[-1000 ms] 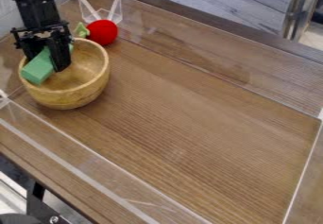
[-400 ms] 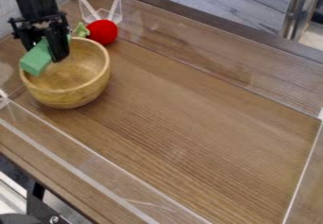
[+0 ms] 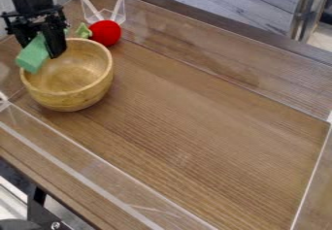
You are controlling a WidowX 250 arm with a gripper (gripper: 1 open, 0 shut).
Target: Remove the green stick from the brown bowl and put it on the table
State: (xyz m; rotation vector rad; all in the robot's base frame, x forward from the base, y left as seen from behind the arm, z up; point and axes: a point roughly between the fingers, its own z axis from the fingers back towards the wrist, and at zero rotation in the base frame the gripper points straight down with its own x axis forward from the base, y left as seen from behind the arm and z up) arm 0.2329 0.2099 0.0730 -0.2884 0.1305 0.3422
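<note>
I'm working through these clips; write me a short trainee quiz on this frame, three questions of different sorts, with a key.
1. True or false: the end effector is shut on the green stick.
2. Multiple choice: what lies just beyond the rim of the brown bowl?
a) a blue cup
b) a red round toy with green leaves
c) a yellow sponge
3. Fill in the blank: the green stick must end up on the ____.

Key: 1 true; 2 b; 3 table
</note>
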